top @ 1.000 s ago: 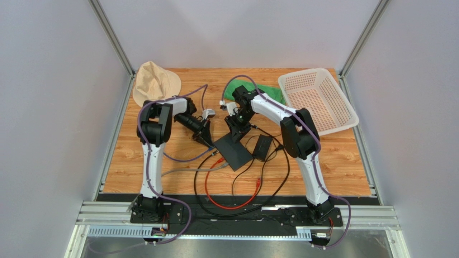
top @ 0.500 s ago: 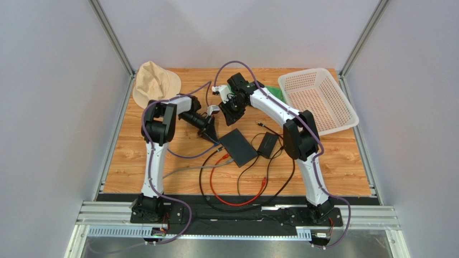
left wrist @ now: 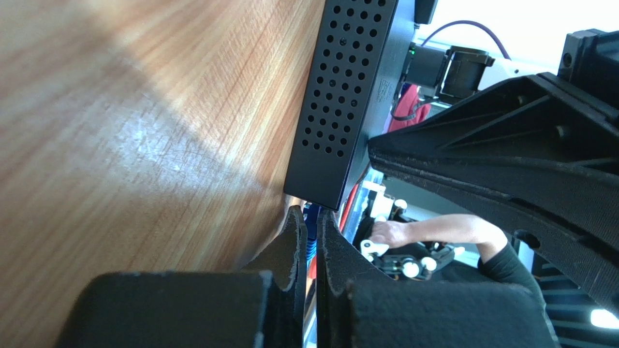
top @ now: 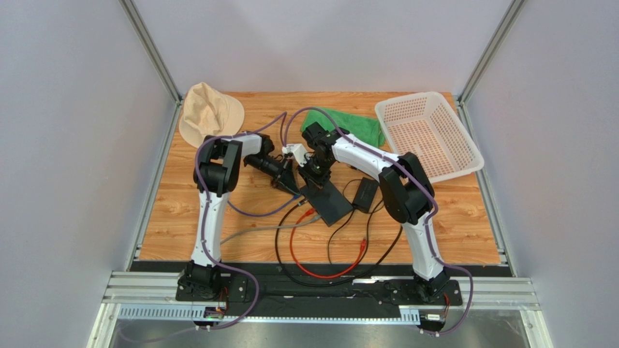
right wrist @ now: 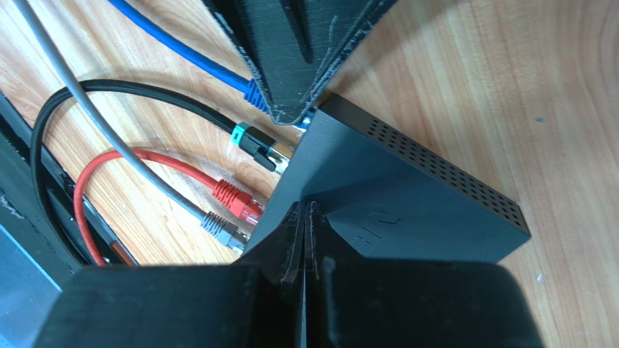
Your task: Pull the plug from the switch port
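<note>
Right now: left gripper (left wrist: 311, 235) is clamped on the blue plug (right wrist: 252, 91), hard against a corner of the switch (right wrist: 407, 210). Its fingertip hides the port there, so I can't tell if the plug is seated. Right gripper (right wrist: 305, 217) is fully closed on nothing, tips on the switch's top face, just beside the left fingers. Switch lies flat mid-table (top: 181, 210). Black plug (right wrist: 254, 141), red plug (right wrist: 236, 197) and grey plug (right wrist: 221, 226) sit along the same edge.
</note>
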Robot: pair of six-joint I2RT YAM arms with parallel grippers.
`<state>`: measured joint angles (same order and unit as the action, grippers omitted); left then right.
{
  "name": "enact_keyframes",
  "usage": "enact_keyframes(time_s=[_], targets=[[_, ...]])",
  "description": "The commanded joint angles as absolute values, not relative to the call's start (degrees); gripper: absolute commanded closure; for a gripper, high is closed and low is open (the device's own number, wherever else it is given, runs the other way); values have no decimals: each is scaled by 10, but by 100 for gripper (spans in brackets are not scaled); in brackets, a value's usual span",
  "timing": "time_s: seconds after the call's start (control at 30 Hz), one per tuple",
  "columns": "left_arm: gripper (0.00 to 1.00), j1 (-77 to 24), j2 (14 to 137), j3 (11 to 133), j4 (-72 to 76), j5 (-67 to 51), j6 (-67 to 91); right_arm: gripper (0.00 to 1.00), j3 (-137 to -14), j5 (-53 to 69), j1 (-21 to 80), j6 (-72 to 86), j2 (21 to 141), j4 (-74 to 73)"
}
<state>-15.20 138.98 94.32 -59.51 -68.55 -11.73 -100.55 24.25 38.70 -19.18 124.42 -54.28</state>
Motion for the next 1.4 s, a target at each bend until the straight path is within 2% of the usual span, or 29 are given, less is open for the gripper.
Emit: enact_keyframes(time_s=[0.0,0.2,0.3,0.77,1.07,1.37], targets=[[100,-158,1407,942,-586,-648,-97,100,-979,158,384,-196,1282,-530],[100,-129,1369,861,-559,-605,-85,100,-974,175,381,-175,1307,-532],[100,-106,1354,826,-534,-620,-79,100,-979,181,381,-172,1313,-530],[100,-137,1351,861,-537,-613,-58,100,-990,170,377,-149,1347,-532],[100,-120,1324,774,-604,-602,-179,100,-989,139,365,-145,1356,-538],[100,-98,1270,881,-656,-558,-180,100,-997,141,364,-147,1347,-534]])
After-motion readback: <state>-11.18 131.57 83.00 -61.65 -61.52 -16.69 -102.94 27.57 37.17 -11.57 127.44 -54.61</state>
